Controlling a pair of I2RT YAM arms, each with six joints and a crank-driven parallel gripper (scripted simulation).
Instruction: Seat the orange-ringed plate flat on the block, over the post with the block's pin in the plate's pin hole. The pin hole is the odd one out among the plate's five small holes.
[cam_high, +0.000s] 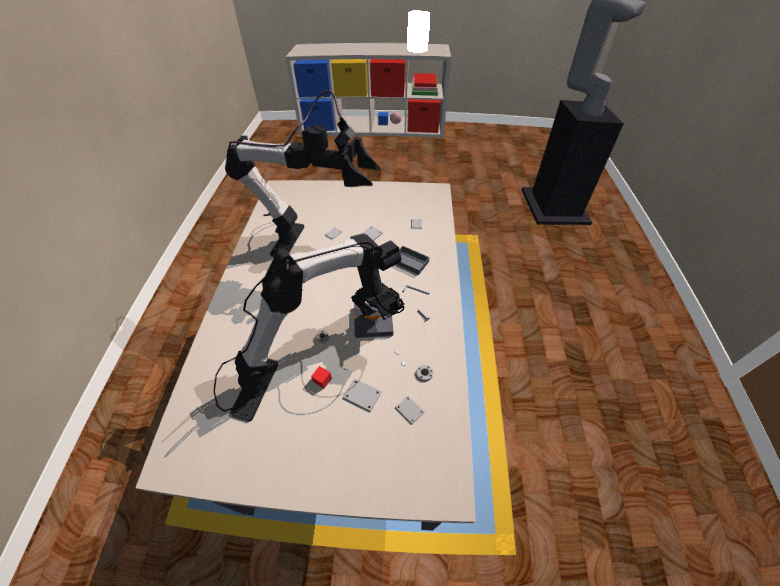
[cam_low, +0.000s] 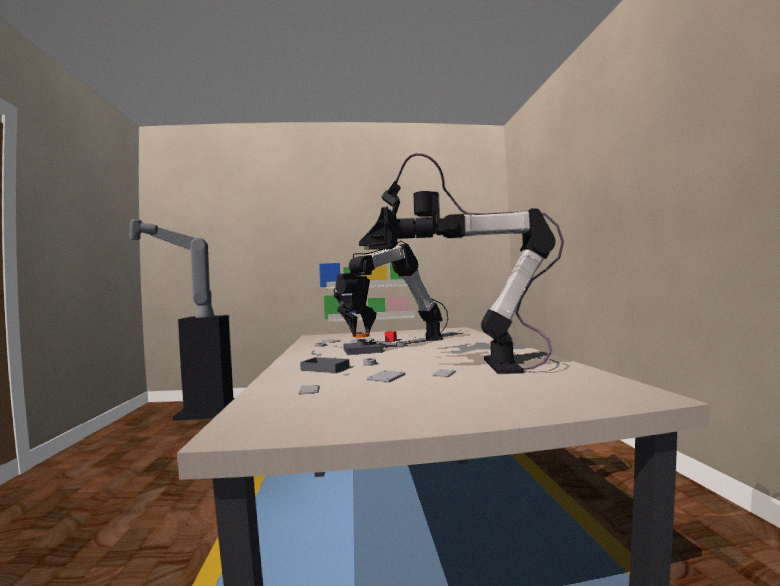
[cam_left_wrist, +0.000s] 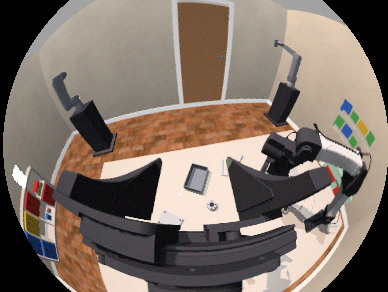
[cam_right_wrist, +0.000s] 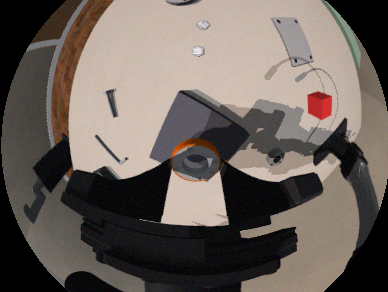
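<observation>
My right gripper (cam_high: 372, 313) (cam_low: 361, 333) (cam_right_wrist: 195, 160) is shut on the orange-ringed plate (cam_high: 373, 316) (cam_low: 361, 335) (cam_right_wrist: 196, 142) by its rim. The plate is above the dark block (cam_high: 379, 330) (cam_low: 372, 349) (cam_right_wrist: 175, 125). In the right wrist view it overlaps the block's near corner. In the exterior view a small grey part shows between plate and block; whether it touches the plate is unclear. The block's post and pin, and the plate's pin hole, cannot be made out. My left gripper (cam_high: 374, 176) (cam_low: 361, 242) (cam_left_wrist: 194, 159) is open and empty, high above the table's far end.
A dark tray (cam_high: 413, 260) (cam_low: 324, 364) (cam_left_wrist: 197, 178), an L-shaped rod (cam_right_wrist: 110, 149) and a bolt (cam_right_wrist: 109, 102) lie around the block. A red cube (cam_high: 320, 376) (cam_right_wrist: 319, 105), a flanged ring (cam_high: 424, 373), a small round part (cam_right_wrist: 275, 158) and flat grey plates (cam_high: 362, 395) lie further out.
</observation>
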